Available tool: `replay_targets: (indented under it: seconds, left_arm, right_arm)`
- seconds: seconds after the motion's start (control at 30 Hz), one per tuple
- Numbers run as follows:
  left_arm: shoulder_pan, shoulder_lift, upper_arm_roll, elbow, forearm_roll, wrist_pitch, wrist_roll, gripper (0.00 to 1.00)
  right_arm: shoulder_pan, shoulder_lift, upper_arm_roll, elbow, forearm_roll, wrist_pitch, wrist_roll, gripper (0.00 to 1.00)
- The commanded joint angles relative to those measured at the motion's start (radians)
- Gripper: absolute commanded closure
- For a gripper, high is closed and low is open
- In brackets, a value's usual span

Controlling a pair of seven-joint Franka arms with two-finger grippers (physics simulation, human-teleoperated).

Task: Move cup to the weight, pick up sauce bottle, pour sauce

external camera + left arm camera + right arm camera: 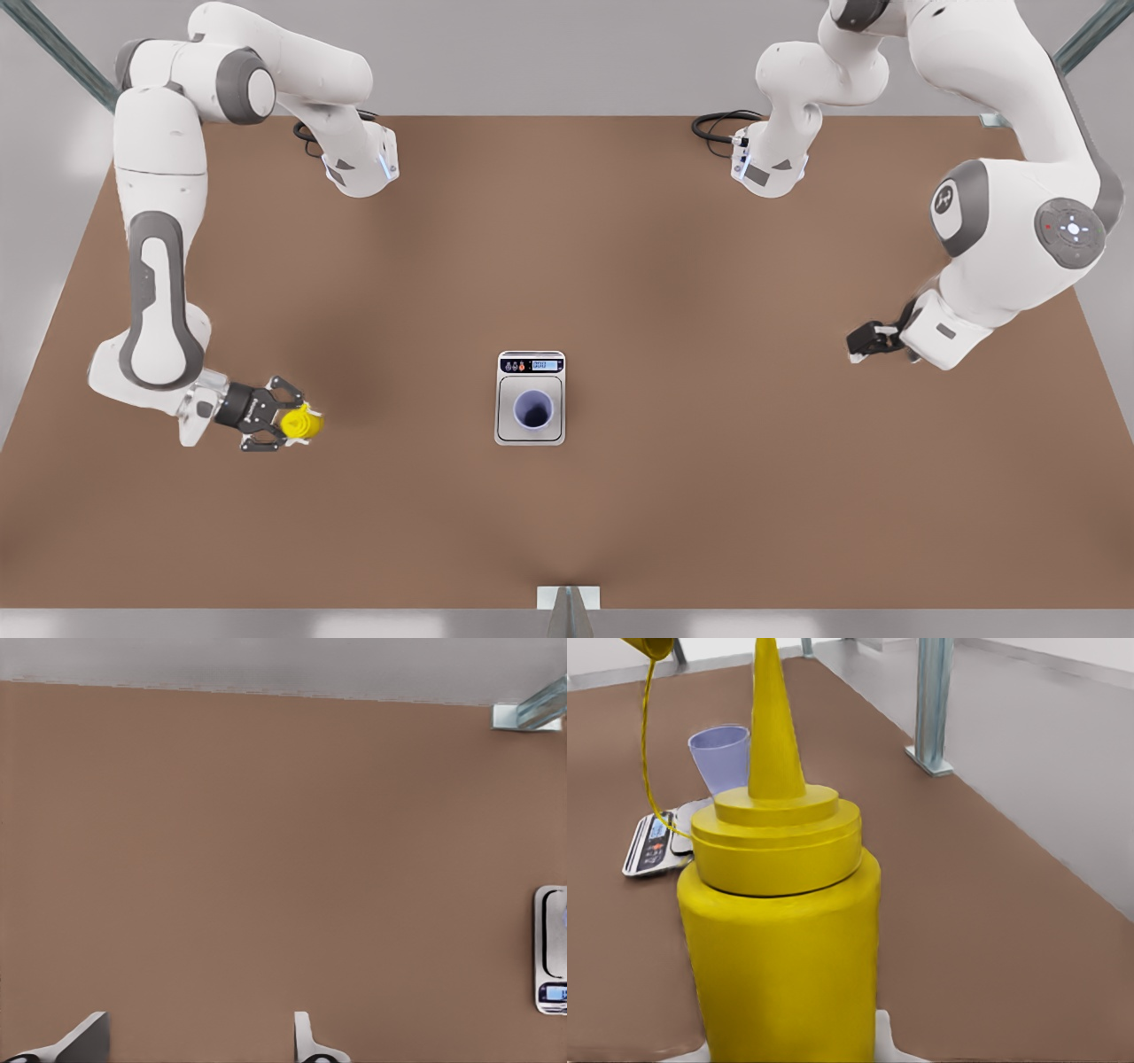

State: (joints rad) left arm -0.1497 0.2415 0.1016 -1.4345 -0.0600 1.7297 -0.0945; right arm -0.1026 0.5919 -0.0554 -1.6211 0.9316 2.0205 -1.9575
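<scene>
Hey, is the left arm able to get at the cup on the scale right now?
Probably yes: the left end effector is open and holds nothing, and bare table lies between it and the cup on the scale.

A brown table [709,372] fills the scene. Black cables [713,124] lie coiled at its far edge. A metal post [932,704] stands on the table's edge.
</scene>
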Motion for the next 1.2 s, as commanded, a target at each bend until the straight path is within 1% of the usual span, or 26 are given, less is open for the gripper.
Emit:
replay_targets:
  seconds: [0.0,0.03,0.07,0.1,0.13,0.17,0.2,0.23,0.3,0.37,0.43,0.53,0.57,0.67,0.77,0.87,0.93,1.03,1.07,1.17]
  left_arm:
    - [0.005,0.002,0.001,0.002,-0.001,0.001,0.001,0.0]
    - [0.009,0.009,0.003,0.005,-0.003,-0.001,0.001,0.0]
    - [0.009,0.002,0.018,0.005,-0.001,-0.005,0.007,0.0]
    - [0.007,0.001,0.02,0.005,-0.001,-0.005,0.006,0.0]
    - [0.007,0.001,0.023,0.003,-0.003,-0.015,0.001,0.0]
    - [0.007,-0.002,0.023,0.005,-0.001,-0.019,0.001,0.0]
    - [0.007,-0.004,0.023,0.038,-0.001,-0.028,0.004,0.0]
    - [0.007,-0.005,0.023,0.074,-0.001,-0.078,0.004,0.0]
    - [0.005,-0.021,0.021,0.078,-0.006,-0.104,0.01,0.0]
    - [-0.001,-0.048,0.012,0.08,-0.009,-0.151,0.012,0.0]
    - [0.004,-0.042,0.021,0.08,-0.006,-0.148,0.012,0.0]
    - [0.01,-0.033,0.024,0.081,-0.001,-0.142,0.009,0.0]
    - [0.012,-0.033,0.041,0.094,0.003,-0.144,0.012,0.0]
    - [0.01,-0.036,0.041,0.103,0.005,-0.144,0.01,0.0]
    - [0.01,-0.037,0.041,0.115,0.005,-0.144,0.01,0.0]
    - [0.01,-0.036,0.041,0.117,0.005,-0.144,0.01,0.0]
    - [0.01,-0.036,0.041,0.117,0.005,-0.144,0.01,0.0]
    - [0.01,-0.036,0.041,0.118,0.006,-0.144,0.009,0.0]
    - [0.01,-0.034,0.041,0.118,0.008,-0.144,0.009,0.0]
    - [0.01,-0.033,0.041,0.117,0.012,-0.142,0.009,0.0]
  right_arm:
    - [0.004,0.0,0.0,0.01,-0.022,0.004,0.015,0.44]
    - [0.033,-0.007,0.002,0.027,-0.098,0.039,0.081,0.44]
    - [0.076,-0.037,0.006,0.026,-0.227,0.112,0.205,0.44]
    - [0.113,-0.052,0.006,0.027,-0.28,0.136,0.262,0.44]
    - [0.164,-0.07,0.006,0.027,-0.394,0.188,0.371,0.44]
    - [0.218,-0.07,0.006,0.052,-0.473,0.207,0.474,0.44]
    - [0.264,-0.07,0.006,0.067,-0.557,0.228,0.581,0.44]
    - [0.313,-0.069,0.008,0.069,-0.643,0.256,0.695,0.44]
    - [0.4,-0.058,0.008,0.104,-0.776,0.257,0.841,0.44]
    - [0.503,-0.037,0.008,0.132,-0.885,0.241,0.871,0.44]
    - [0.569,-0.037,0.008,0.13,-0.915,0.239,0.859,0.44]
    - [0.681,-0.037,0.006,0.129,-1.016,0.225,0.871,0.44]
    - [0.693,-0.037,0.006,0.127,-1.07,0.215,0.871,0.44]
    - [0.704,-0.037,0.006,0.125,-1.237,0.159,0.871,0.44]
    - [0.73,-0.038,0.002,0.13,-1.333,0.126,0.873,0.44]
    - [0.756,-0.035,-0.001,0.132,-1.474,0.116,0.951,0.44]
    - [0.759,-0.029,0.0,0.132,-1.631,0.115,1.02,0.44]
    - [0.759,-0.001,-0.001,0.181,-1.715,0.09,1.036,0.44]
    - [0.762,0.017,-0.001,0.208,-1.76,0.055,1.1,0.44]
    - [0.778,0.035,0.0,0.216,-1.769,0.02,1.309,0.44]
